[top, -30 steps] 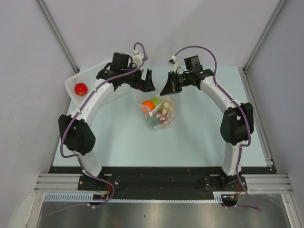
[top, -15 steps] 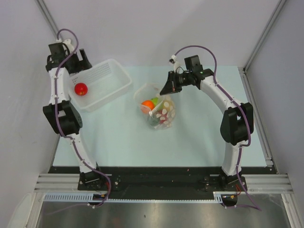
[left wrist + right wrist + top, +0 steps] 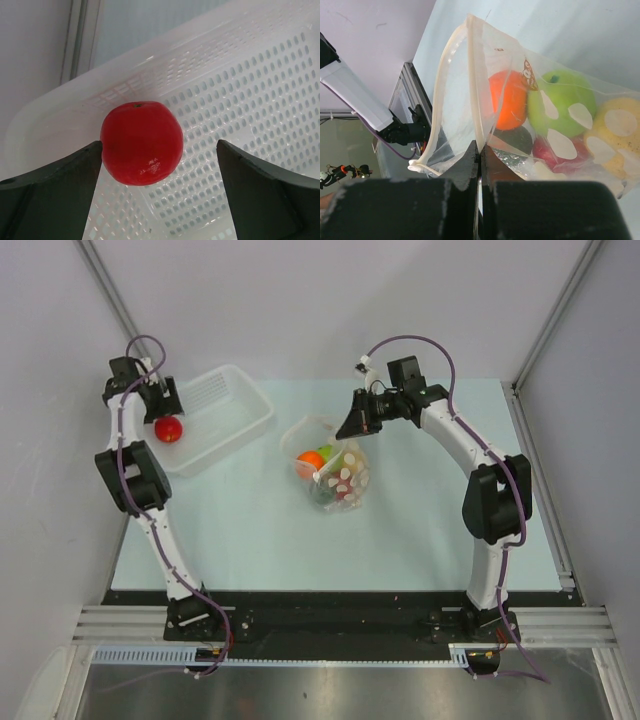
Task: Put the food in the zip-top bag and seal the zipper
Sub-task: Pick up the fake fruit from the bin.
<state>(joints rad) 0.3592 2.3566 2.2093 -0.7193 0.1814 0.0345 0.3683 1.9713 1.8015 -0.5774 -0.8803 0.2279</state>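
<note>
Left arm [image 3: 128,465]: swung away from the zip-top bag [image 3: 338,478] to the far-left corner of the tabletop [image 3: 420,530].
Left jaws: now lowered astride the red fruit [image 3: 141,142] in the basket [image 3: 260,100].

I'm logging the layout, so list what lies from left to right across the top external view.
white basket → zip-top bag → right arm's elbow
</note>
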